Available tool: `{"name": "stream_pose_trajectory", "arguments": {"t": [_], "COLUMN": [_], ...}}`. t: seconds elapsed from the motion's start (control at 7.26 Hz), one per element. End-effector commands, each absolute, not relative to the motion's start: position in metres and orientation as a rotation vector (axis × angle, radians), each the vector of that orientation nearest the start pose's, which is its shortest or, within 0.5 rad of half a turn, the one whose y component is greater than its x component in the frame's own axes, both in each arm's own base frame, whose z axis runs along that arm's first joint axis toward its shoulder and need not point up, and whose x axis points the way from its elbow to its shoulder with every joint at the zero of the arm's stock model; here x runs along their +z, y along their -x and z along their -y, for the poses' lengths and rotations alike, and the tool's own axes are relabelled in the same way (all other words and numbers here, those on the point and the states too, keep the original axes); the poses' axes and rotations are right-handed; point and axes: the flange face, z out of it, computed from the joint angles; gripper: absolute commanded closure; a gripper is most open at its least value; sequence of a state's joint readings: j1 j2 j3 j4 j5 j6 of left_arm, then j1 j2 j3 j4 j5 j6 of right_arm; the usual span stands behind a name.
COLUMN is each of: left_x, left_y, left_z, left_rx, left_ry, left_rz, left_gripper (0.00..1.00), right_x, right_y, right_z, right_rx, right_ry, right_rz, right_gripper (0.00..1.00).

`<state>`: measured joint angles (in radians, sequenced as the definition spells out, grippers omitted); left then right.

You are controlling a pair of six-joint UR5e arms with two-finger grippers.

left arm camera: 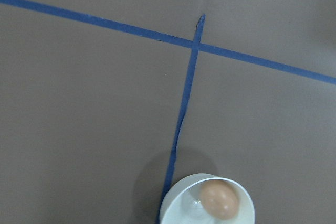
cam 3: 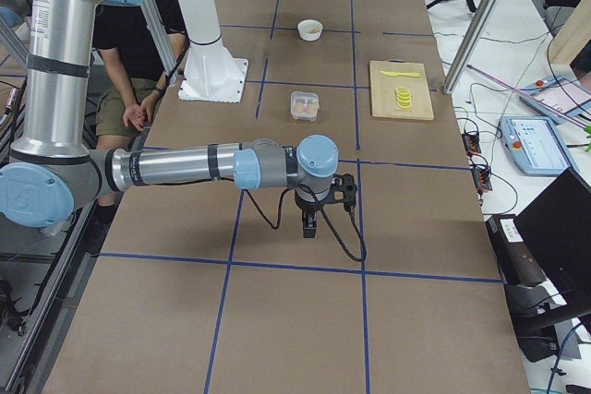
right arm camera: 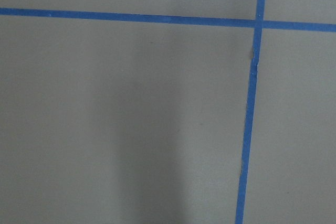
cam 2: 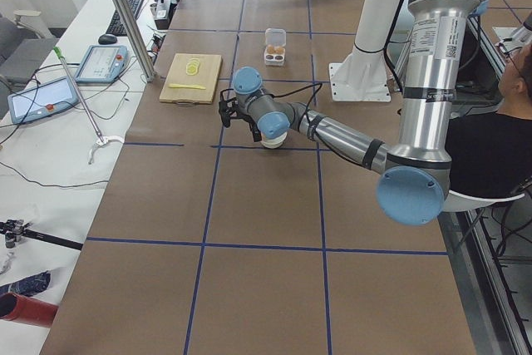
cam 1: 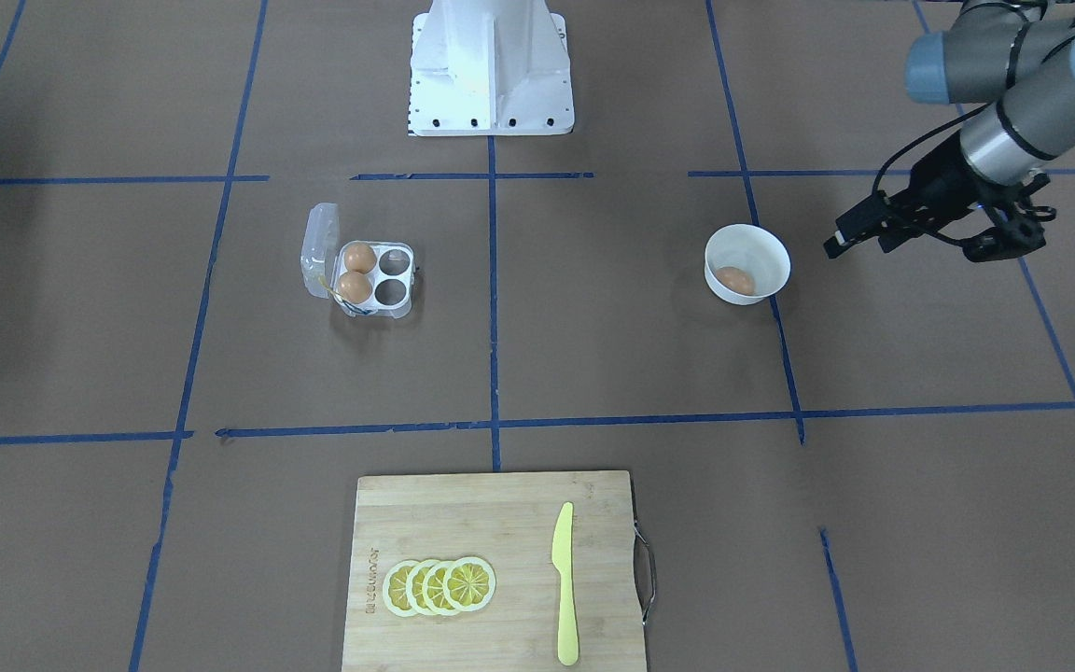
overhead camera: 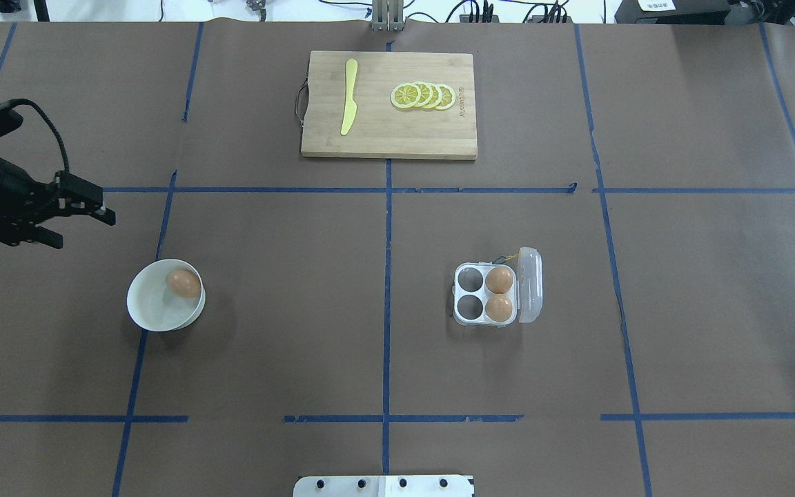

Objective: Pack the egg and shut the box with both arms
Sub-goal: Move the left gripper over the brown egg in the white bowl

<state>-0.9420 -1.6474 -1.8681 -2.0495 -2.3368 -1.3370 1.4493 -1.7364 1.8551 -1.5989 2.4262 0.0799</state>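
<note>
Illegible brand mark (cam 1: 370, 581) on board (cam 1: 500, 532); egg (cam 1: 734, 279) in bowl (cam 1: 763, 245)

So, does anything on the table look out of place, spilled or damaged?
Nothing looks spilled or damaged. One egg lies in the white bowl, apart from the egg carton, whose lid is open and which has two empty cells.

Brown-papered table (overhead camera: 266, 310), gridded with blue tape (overhead camera: 387, 345); white side bench (cam 2: 50, 147) carries cables and 2 tablets (cam 2: 41, 97).

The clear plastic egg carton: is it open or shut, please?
Open: its clear hinged lid stands aside, two tan eggs uncovered.
</note>
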Motion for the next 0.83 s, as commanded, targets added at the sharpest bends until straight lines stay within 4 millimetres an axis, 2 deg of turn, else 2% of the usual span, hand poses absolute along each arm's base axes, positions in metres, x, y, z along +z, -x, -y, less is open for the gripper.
{"name": "stream_pose_trajectory", "arguments": {"t": [0.0,0.28,0.41,0.69], "left_x": [0.408,0.409,0.408,0.411], "left_y": [-0.305,-0.344,-0.347,-0.364], "left_z": [0.442,0.418,0.415,0.401], "left_rx": [-0.520,-0.675,-0.688,-0.706], "left_ry": [0.134,0.148,0.160,0.185], "left_rz": [-1.014,-0.999,-1.000,-0.984], "left_gripper": [0.01,0.01,0.03,0.18], "right_x": [0.589,0.587,0.585,0.584], "right_y": [-0.005,-0.004,-0.004,-0.004], "right_z": [0.433,0.433,0.434,0.433], "right_rx": [-0.084,-0.088,-0.093,-0.117], "right_ry": [-0.006,-0.008,-0.014,-0.073], "right_rz": [0.859,0.864,0.866,0.877], "right_gripper": [0.00,0.00,0.00,0.00]}}
